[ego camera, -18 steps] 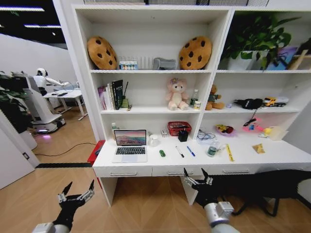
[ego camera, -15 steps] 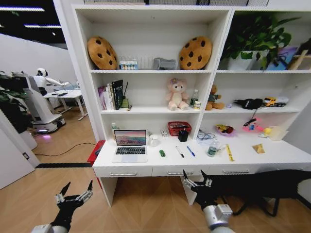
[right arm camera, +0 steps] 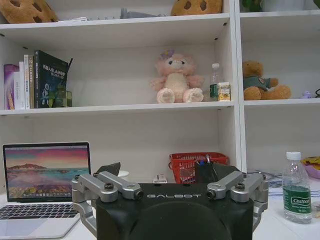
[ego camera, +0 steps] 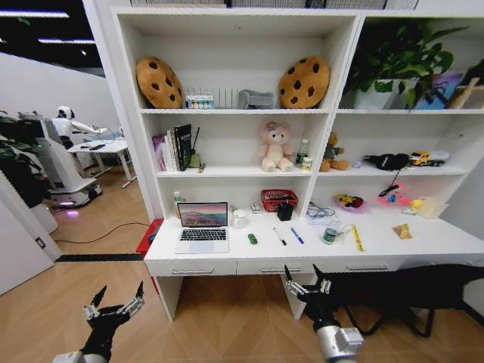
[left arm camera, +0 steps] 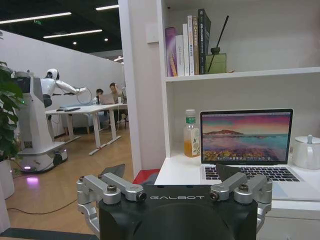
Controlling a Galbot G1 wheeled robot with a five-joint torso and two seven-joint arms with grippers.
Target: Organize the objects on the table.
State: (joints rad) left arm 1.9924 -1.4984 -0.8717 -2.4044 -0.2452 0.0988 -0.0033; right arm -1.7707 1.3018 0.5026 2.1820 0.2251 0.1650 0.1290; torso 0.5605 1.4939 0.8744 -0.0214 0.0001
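Note:
On the long white table (ego camera: 318, 255) an open silver laptop (ego camera: 203, 227) sits at the left. To its right lie a tiny green toy car (ego camera: 252, 239), a black pen (ego camera: 280, 237), a blue pen (ego camera: 297, 236), a small green-labelled bottle (ego camera: 330, 234) and a yellow measuring strip (ego camera: 358, 237). My left gripper (ego camera: 121, 293) hangs open, above table height, in front of the table's left end. My right gripper (ego camera: 302, 274) is open above table height, in front of the table, near the middle. The laptop (left arm camera: 245, 145) and the bottle (right arm camera: 297, 192) stand ahead of the open grippers (left arm camera: 170, 172) (right arm camera: 160, 172).
Behind the table rises a white shelf unit with a pink plush bear (ego camera: 275, 147), cookie cushions (ego camera: 158, 82), books and a red basket (ego camera: 278, 200). A black chair (ego camera: 401, 291) stands by my right arm. Another robot (ego camera: 64, 151) and a potted plant are at the far left.
Both grippers have stayed at about the same place in the head view. The things on the table have not moved.

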